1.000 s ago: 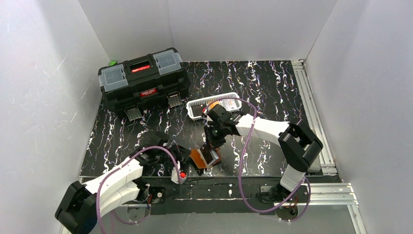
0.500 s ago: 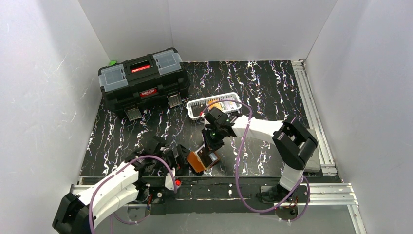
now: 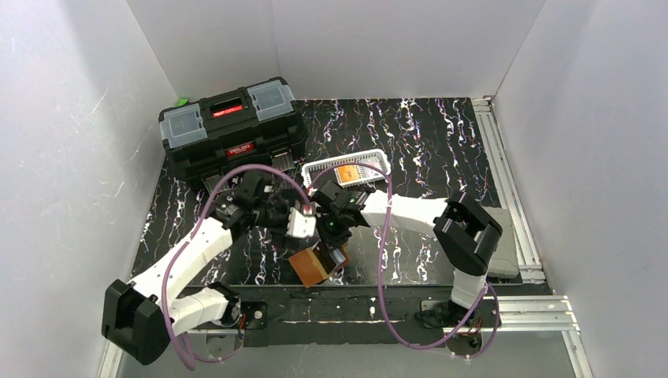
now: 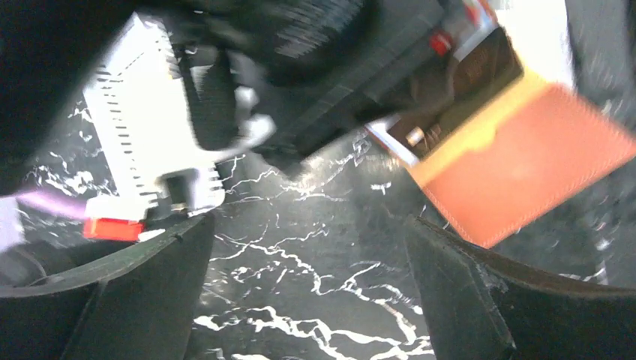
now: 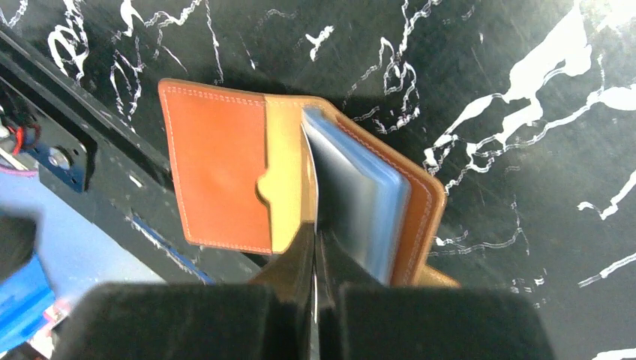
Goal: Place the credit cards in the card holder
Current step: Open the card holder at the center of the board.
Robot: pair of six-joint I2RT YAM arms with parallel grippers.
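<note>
- Unclear: the left wrist view is motion-blurred. From above, the right gripper [image 5: 315, 251] hides its own tips. The number of cards in the white basket [image 3: 313, 172] cannot be told.
- card holder [image 5: 225, 165]: lies open at 6 o'clock on the table [image 3: 441, 142], near the front edge. Its long axis runs roughly 8 to 2 o'clock, leather flap at 8, clear sleeves at 2.
- credit cards [image 3: 345, 174]: one orange card shows in the white basket, at 12 o'clock from the card holder.
- right gripper: closed, pinching an upright sleeve of the card holder.
- left gripper [image 4: 307, 247]: jaws wide, holding nothing.

Orange-brown card holder [image 3: 315, 266], white-veined black table [image 3: 425, 134]
</note>
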